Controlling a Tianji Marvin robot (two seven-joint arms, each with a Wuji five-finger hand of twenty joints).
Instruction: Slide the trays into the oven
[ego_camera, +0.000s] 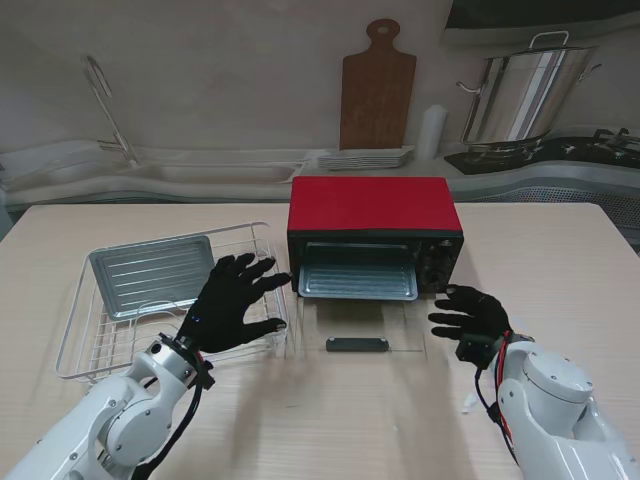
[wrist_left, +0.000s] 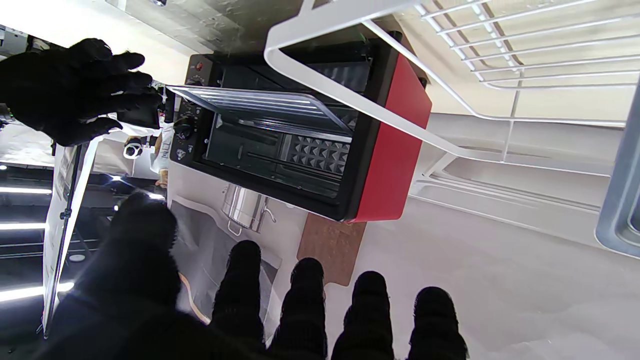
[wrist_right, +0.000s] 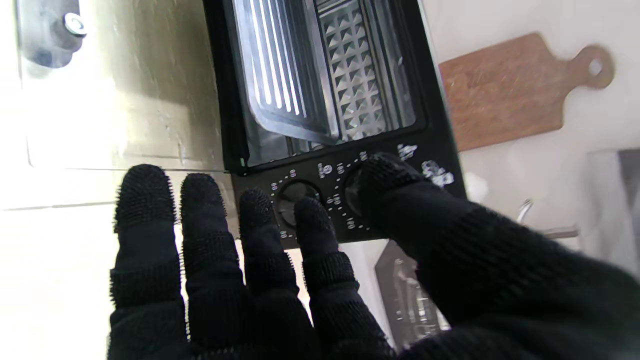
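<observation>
Oven (ego_camera: 375, 205) mid-bench, door (ego_camera: 360, 330) dropped flat toward me, one tray (ego_camera: 357, 283) half in its mouth. Second tray (ego_camera: 150, 275) sits in the wire rack (ego_camera: 85, 340) on my left. My left robot hand (ego_camera: 232, 302) is spread wide, empty, by the oven's front-left corner; right robot hand (ego_camera: 468, 315) also splayed, empty, near the dials (wrist_right: 295, 197). I'd push the tray edge level from both sides. Pale wood bench (ego_camera: 560, 250); counter behind has cutting board (ego_camera: 377, 90), stockpot (ego_camera: 520, 95).

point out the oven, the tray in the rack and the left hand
oven (ego_camera: 375, 204), stand view, red top panel
tray (ego_camera: 150, 275), stand view, ribbed floor
left hand (ego_camera: 228, 302), stand view, back of the glove
</observation>
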